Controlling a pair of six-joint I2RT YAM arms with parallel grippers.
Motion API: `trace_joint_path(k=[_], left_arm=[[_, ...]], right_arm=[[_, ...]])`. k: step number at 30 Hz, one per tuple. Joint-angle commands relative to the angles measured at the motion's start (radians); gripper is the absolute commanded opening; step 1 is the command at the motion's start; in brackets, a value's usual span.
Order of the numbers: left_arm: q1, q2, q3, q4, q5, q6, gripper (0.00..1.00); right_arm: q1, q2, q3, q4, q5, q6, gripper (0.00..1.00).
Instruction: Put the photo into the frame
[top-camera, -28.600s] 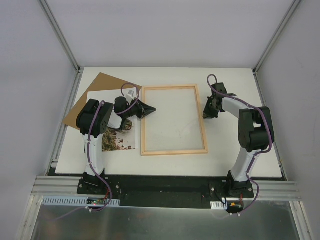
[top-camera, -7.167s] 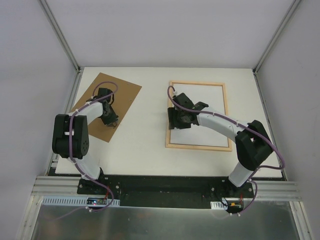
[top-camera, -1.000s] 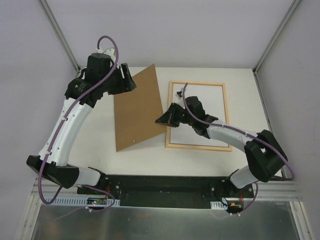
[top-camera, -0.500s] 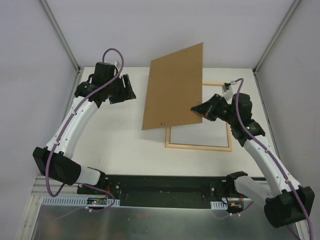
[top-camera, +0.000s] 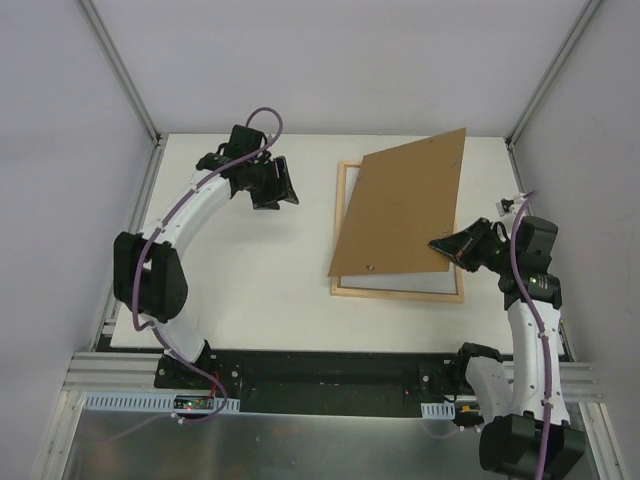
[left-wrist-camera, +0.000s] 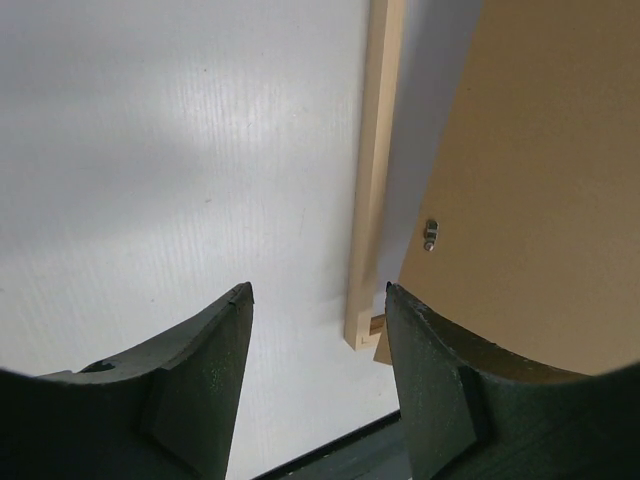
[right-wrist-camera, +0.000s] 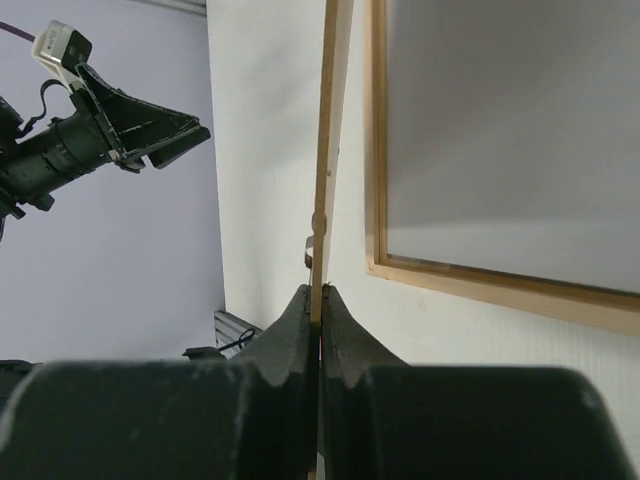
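The light wooden frame (top-camera: 341, 205) lies flat on the white table, right of centre. My right gripper (top-camera: 438, 246) is shut on the near right edge of a plain brown backing board (top-camera: 400, 212) and holds it tilted over the frame. In the right wrist view the board (right-wrist-camera: 328, 120) stands edge-on between the closed fingers (right-wrist-camera: 317, 292), with the frame (right-wrist-camera: 500, 286) to its right. Only a plain pale surface (right-wrist-camera: 500, 140) shows inside the frame. The photo's printed side is hidden in every view. My left gripper (top-camera: 285, 190) hovers open and empty left of the frame (left-wrist-camera: 375, 170).
The white table (top-camera: 250, 290) is bounded by grey walls with metal posts at the back corners (top-camera: 155, 135). A black mounting rail (top-camera: 330, 365) runs along the near edge. The left arm arches over the table's far left part.
The board has swung right and down from high in the air to a tilt over the frame, carried by my right gripper. My left gripper moved slightly toward the frame, jaws a little narrower.
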Motion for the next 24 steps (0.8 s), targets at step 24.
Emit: trace_joint_path(k=[24], left_arm=[[-0.271, 0.531, 0.329, 0.018, -0.141, 0.040, 0.49]], right_arm=[[-0.233, 0.014, 0.344, -0.152, -0.089, -0.097, 0.00]])
